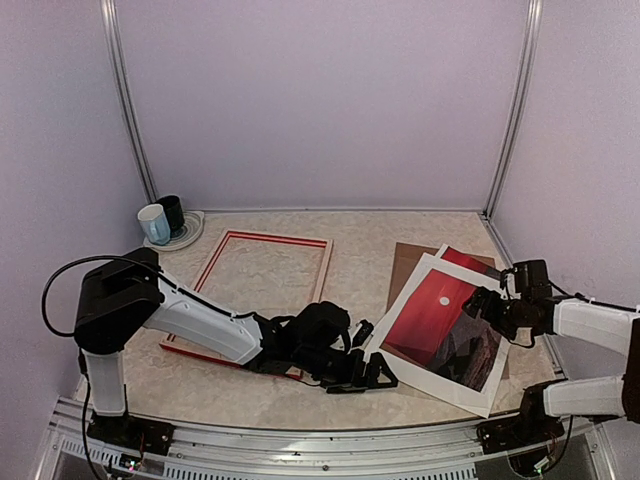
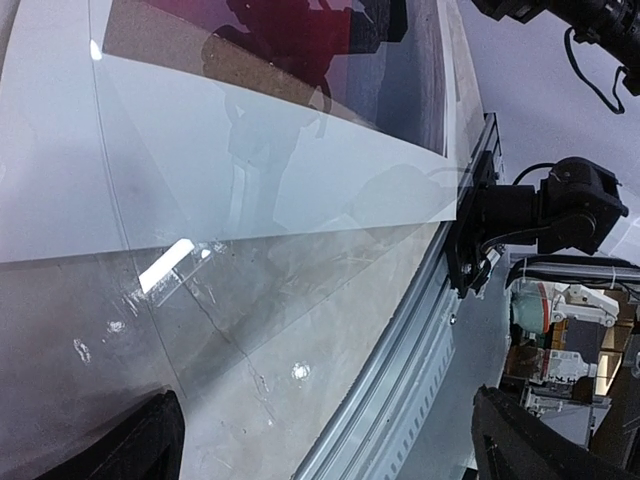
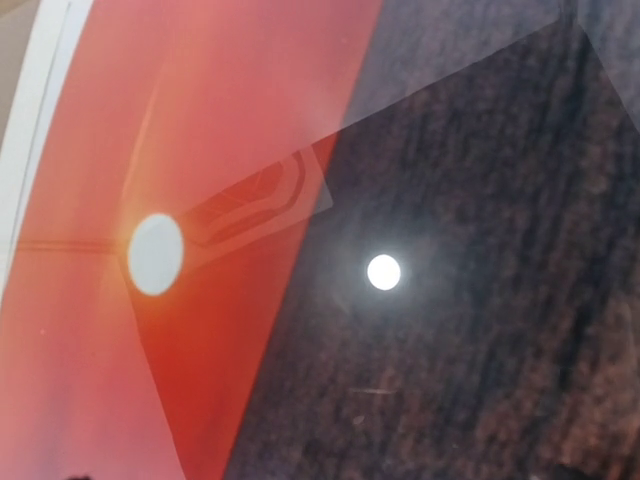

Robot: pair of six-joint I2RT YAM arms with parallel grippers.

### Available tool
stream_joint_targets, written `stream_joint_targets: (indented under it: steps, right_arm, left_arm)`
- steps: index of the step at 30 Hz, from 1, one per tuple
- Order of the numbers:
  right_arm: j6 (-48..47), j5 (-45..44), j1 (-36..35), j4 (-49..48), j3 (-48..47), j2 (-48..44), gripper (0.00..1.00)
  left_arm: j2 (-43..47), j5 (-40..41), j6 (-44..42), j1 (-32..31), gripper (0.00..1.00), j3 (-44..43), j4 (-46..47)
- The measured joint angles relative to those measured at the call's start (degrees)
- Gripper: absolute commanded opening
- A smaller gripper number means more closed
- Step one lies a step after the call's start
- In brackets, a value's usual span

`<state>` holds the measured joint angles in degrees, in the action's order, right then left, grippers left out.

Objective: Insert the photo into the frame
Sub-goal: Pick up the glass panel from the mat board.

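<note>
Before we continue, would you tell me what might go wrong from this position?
1. The left arm lies over the frame's near right corner; swinging away, it may drag the frame askew.
2. The photo lies stacked with a white mat and brown backing board, so the right jaws hovering above it might shift or pick the wrong layer.
3. The mat's near corner lies close to the table edge; a push could slide it off.

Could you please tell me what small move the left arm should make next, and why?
Probably slide the left gripper, fingers open, onto the near corner of the white mat around the photo and close: it sits right beside that corner holding nothing, and the frame lies empty to its left.
</note>
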<state>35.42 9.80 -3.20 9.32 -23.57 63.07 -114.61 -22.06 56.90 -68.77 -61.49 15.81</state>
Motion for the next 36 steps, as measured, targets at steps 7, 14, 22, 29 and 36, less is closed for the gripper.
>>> stream_joint_targets:
  steps: [7,14,22,29,36]
  right_arm:
    - [-0.02,-1.31,-1.60,-2.82,0.11,2.64,0.99]
    - [-0.02,-2.56,-2.56,-5.05,0.96,4.13,0.99]
    - [0.13,-3.72,-3.41,-6.69,0.85,5.44,0.99]
    - [0.22,-4.39,-3.82,-6.71,0.85,5.44,0.99]
    - [0.22,-4.42,-3.85,-6.73,0.85,5.44,0.99]
  left_arm:
    - [-0.13,-0.02,2.54,0.15,0.99,0.11,0.74]
    - [-0.13,-0.42,5.90,0.87,0.99,0.17,0.81]
    - [-0.13,-1.36,9.03,1.62,0.99,0.20,0.79]
    - [-0.46,-1.75,10.99,1.62,0.99,0.15,1.33]
    - [-2.03,-2.23,12.41,1.62,0.99,-1.64,1.88]
